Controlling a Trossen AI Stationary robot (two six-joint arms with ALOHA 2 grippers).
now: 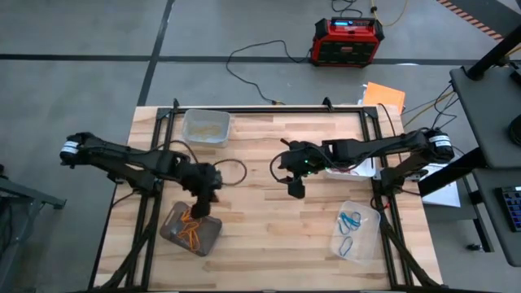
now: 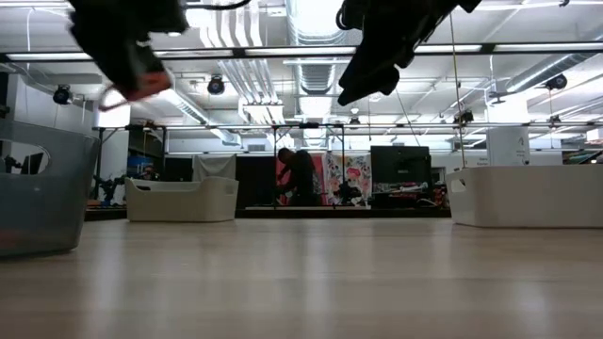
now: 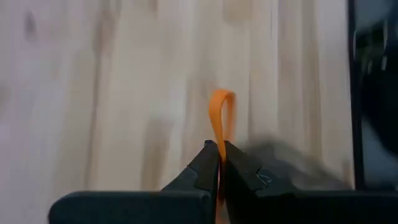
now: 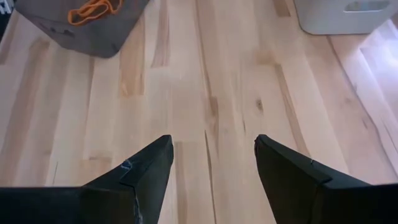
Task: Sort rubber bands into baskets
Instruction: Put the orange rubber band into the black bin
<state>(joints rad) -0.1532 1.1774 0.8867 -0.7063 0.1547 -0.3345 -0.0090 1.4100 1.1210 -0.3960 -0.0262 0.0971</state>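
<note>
My left gripper (image 1: 208,195) is shut on an orange rubber band (image 3: 221,118) above the table, just beyond the far edge of the smoky grey-brown basket (image 1: 191,229). That basket holds several orange bands (image 1: 192,225). My right gripper (image 1: 297,190) is open and empty over the middle of the table; its wrist view (image 4: 214,155) shows bare wood between the fingers. A clear basket (image 1: 206,127) with yellow bands stands at the far left. Another clear basket (image 1: 356,230) with blue bands (image 1: 350,220) stands at the near right. A white basket (image 4: 345,15) stands beside the right arm. My left gripper pinches the orange band at one end (image 3: 219,157) between its two fingertips. The rest of the loop (image 3: 222,109) sticks out past the fingertips, flattened into a narrow loop. The band is lifted clear of the table.
Black frame rails (image 1: 269,110) run along the table's far and side edges. Black cables (image 1: 232,172) loop in the air by the grippers. A red-and-black box (image 1: 348,41) stands on the floor beyond the table. A person (image 2: 300,174) shows far off in the room.
</note>
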